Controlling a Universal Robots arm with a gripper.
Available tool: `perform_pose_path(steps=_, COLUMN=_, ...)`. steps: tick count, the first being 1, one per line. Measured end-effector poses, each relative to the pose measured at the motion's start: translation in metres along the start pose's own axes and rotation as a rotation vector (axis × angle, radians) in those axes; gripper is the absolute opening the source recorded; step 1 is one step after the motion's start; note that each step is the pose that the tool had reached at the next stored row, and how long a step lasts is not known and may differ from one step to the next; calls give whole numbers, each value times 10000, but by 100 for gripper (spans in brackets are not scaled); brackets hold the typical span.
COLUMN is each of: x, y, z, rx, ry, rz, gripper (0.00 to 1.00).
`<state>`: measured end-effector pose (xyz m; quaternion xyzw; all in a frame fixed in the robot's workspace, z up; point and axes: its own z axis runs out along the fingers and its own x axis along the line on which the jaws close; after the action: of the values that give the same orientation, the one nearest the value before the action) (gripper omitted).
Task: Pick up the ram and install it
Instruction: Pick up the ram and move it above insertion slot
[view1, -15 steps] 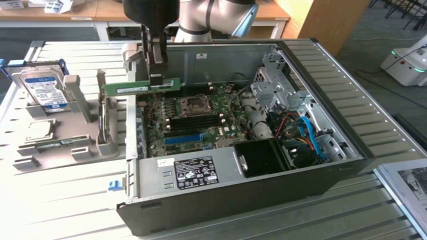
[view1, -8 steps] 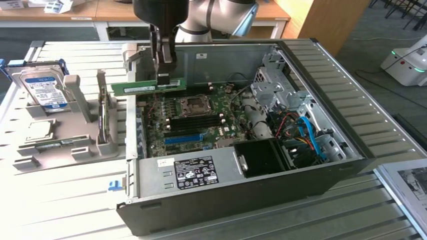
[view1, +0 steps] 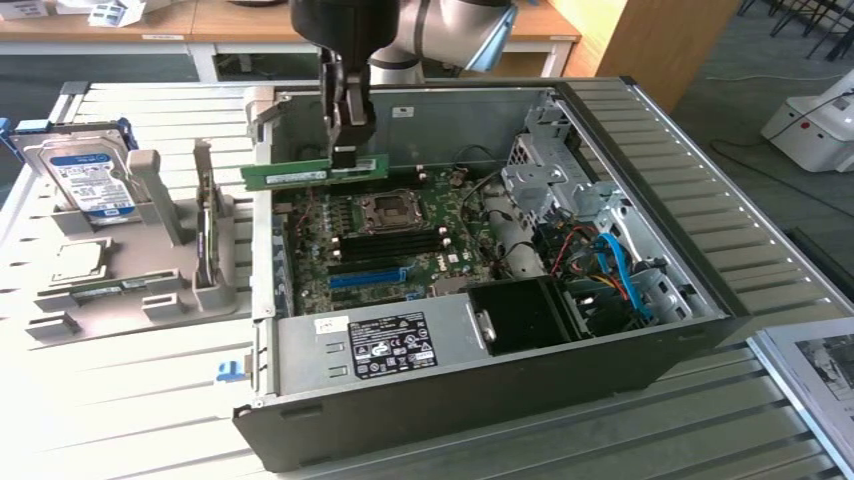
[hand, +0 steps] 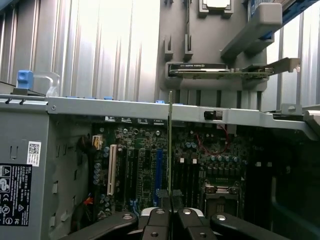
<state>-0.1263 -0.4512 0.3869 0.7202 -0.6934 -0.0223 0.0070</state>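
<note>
- The slatted tabletop (view1: 134, 400) carries an open computer case (view1: 534, 400) lying on its side, with its insides facing up.
- The arm (view1: 441, 30) comes down from the top of the exterior view, over the case.
- The motherboard (view1: 320, 250) lies flat on the case floor. A blue slot (view1: 367, 278) is near its front edge, and dark memory slots sit further back.
- A grey holder (view1: 174, 260) stands on the tabletop just beside the case, on the exterior view's left. A hard drive (view1: 87, 180) is propped upright in it.
- The ram (view1: 314, 172) hangs in the air above the motherboard, between the blue slot and the dark memory slots — clear of the slots and not seated.
  - It stands on its long edge, broad face toward the exterior camera.
  - Its long axis runs across the exterior view from left to right, nearly level, with the left end a touch lower.
  - That left end reaches out over the case's side wall.
- The gripper (view1: 350, 155) points downward, and its jaws pinch the ram's top edge nearer the exterior view's right end.
- In the wrist view the ram (hand: 170, 145) appears edge-on — a thin line running straight out from the gripper (hand: 171, 212) over the motherboard (hand: 135, 150). It lies parallel to the blue slot (hand: 159, 170).
</note>
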Motion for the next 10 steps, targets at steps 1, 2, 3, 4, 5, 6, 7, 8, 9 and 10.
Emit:
perform_pose_path(steps=1, x=1, y=-19, z=-1, rx=-4, ry=0, rz=0, gripper=12)
perform_pose_path(steps=2, x=1, y=-37, z=-2, rx=-8, ry=0, rz=1, gripper=12)
perform_pose_path(steps=3, x=2, y=-55, z=-2, rx=-12, ry=0, rz=2, gripper=12)
perform_pose_path(steps=4, x=3, y=-73, z=-3, rx=-15, ry=-1, rz=1, gripper=12)
perform_pose_path(steps=5, x=3, y=-90, z=-4, rx=-19, ry=0, rz=2, gripper=12)
perform_pose_path(steps=6, x=4, y=-107, z=-5, rx=-23, ry=0, rz=1, gripper=12)
perform_pose_path(steps=7, x=4, y=-124, z=-6, rx=-26, ry=0, rz=2, gripper=12)
perform_pose_path(steps=8, x=5, y=-141, z=-6, rx=-29, ry=0, rz=2, gripper=12)
perform_pose_path(steps=9, x=6, y=-159, z=-7, rx=-32, ry=-1, rz=1, gripper=12)
perform_pose_path(steps=10, x=6, y=-176, z=-7, rx=-35, ry=-1, rz=1, gripper=12)
